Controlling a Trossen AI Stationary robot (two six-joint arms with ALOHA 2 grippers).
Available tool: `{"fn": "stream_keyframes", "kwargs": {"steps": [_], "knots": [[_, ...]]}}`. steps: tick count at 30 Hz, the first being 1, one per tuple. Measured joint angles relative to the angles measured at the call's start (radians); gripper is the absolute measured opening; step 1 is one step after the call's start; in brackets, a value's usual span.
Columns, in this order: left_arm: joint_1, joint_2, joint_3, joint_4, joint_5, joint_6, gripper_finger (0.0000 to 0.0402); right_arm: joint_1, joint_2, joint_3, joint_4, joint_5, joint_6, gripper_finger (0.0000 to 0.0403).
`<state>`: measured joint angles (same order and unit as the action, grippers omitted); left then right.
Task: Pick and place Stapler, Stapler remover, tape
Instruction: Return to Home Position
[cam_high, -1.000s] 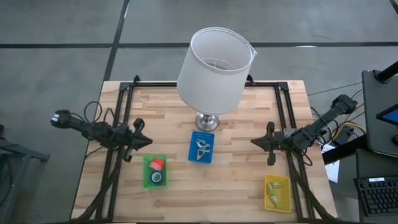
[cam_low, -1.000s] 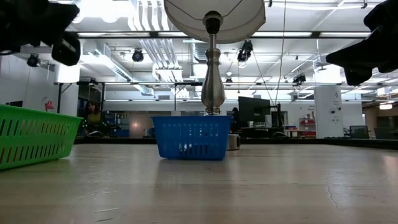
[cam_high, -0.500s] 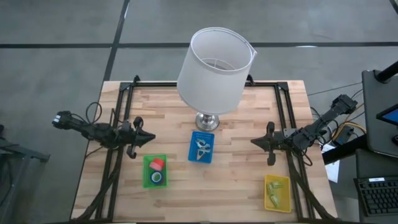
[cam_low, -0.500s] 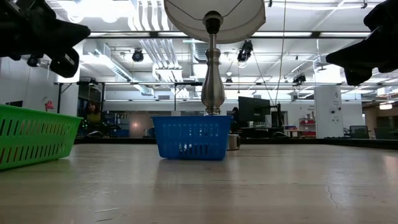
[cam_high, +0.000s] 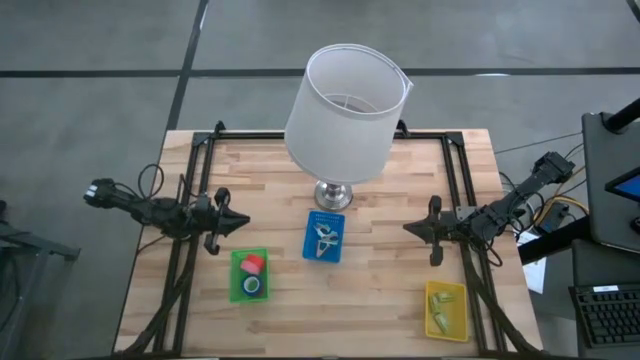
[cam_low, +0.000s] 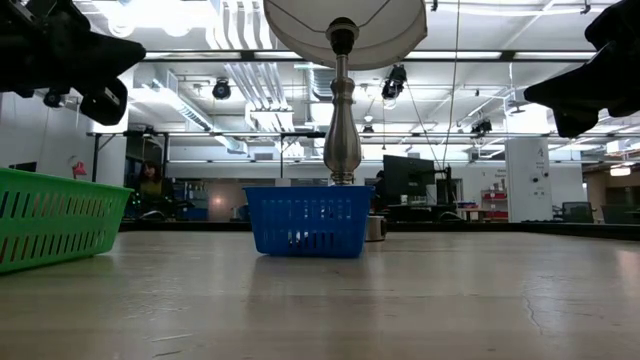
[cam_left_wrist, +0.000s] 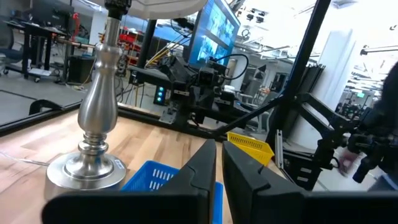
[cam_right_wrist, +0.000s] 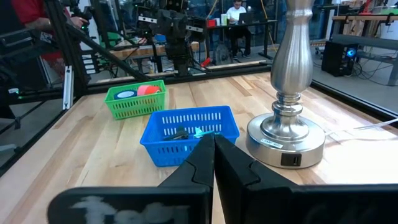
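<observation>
A green bin (cam_high: 248, 274) holds a red tape roll (cam_high: 254, 263) and a blue one (cam_high: 252, 286); the right wrist view shows them too, red (cam_right_wrist: 147, 89) and blue (cam_right_wrist: 126, 94). The blue bin (cam_high: 324, 237) holds pale staple removers (cam_high: 324, 238). The yellow bin (cam_high: 446, 309) holds yellowish staplers (cam_high: 440, 300). My left gripper (cam_high: 243, 222) hovers shut above the table, just beyond the green bin, pointing right. My right gripper (cam_high: 408, 229) hovers shut right of the blue bin, pointing left. Neither holds anything.
A lamp stands at the table's middle; its metal base (cam_high: 333, 194) sits just beyond the blue bin and its white shade (cam_high: 345, 98) overhangs the far half. Black frame rails (cam_high: 462, 180) run along the left, right and far edges. Bare wood lies between the bins.
My left gripper has moved slightly toward the table's right and come further into the low view, then held still for the last half second. The right arm and the bins have kept still.
</observation>
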<state>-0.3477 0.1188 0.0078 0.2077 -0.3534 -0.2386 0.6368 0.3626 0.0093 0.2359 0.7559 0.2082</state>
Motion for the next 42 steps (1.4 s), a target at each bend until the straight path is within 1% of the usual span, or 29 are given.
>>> {"fn": "stream_keyframes", "kwargs": {"steps": [14,19,21,22,23,24,25,29,33,34,35,36,38,39,42], "knots": [[0.000,0.000,-0.001,0.000,0.000,0.000,0.0025,0.000,0.000,0.000,0.000,0.000,0.000,0.0009],[0.000,0.000,-0.002,0.000,0.000,0.000,0.0030,0.000,0.000,0.000,0.010,0.000,0.000,0.0009],[0.000,0.000,-0.002,0.000,0.000,0.000,0.0030,0.000,-0.003,0.000,0.032,-0.030,0.016,0.0009],[0.000,0.000,-0.002,0.000,0.000,0.000,0.0030,0.000,-0.007,0.000,0.049,-0.077,0.043,0.0009],[0.000,0.000,-0.002,0.000,0.000,0.000,0.0028,0.000,-0.013,0.000,0.061,-0.157,0.079,0.0009],[0.000,0.000,-0.002,0.000,0.000,0.000,0.0027,0.000,-0.022,0.000,0.070,-0.281,0.121,0.0009],[0.000,0.000,-0.002,0.000,0.000,0.000,0.0026,0.000,-0.032,0.000,0.077,-0.451,0.163,0.0009],[0.000,0.000,-0.002,0.000,0.000,0.000,0.0024,0.000,-0.054,0.000,0.096,-1.302,0.279,0.0009],[0.000,0.001,-0.002,0.000,0.000,0.000,0.0023,0.000,-0.053,0.000,0.092,-2.100,0.331,0.0009],[0.000,0.001,-0.002,0.000,0.000,0.000,0.0023,0.001,-0.052,0.000,0.089,-2.267,0.329,0.0009],[0.000,0.001,-0.002,0.000,0.000,0.000,0.0023,0.006,-0.054,0.002,0.089,-2.318,0.312,0.0009],[0.000,0.001,-0.002,0.000,-0.001,-0.001,0.0023,0.014,-0.063,0.005,0.087,-2.293,0.314,0.0008],[0.000,0.001,-0.002,-0.001,-0.001,0.000,0.0023,0.015,-0.077,0.006,0.083,-2.162,0.317,0.0009],[0.000,0.000,-0.002,-0.001,-0.002,-0.001,0.0023,0.014,-0.078,0.006,0.082,-2.062,0.327,0.0009],[0.000,0.001,-0.002,-0.002,-0.001,-0.001,0.0023,0.010,-0.073,0.005,0.072,-1.713,0.332,0.0009]]}}
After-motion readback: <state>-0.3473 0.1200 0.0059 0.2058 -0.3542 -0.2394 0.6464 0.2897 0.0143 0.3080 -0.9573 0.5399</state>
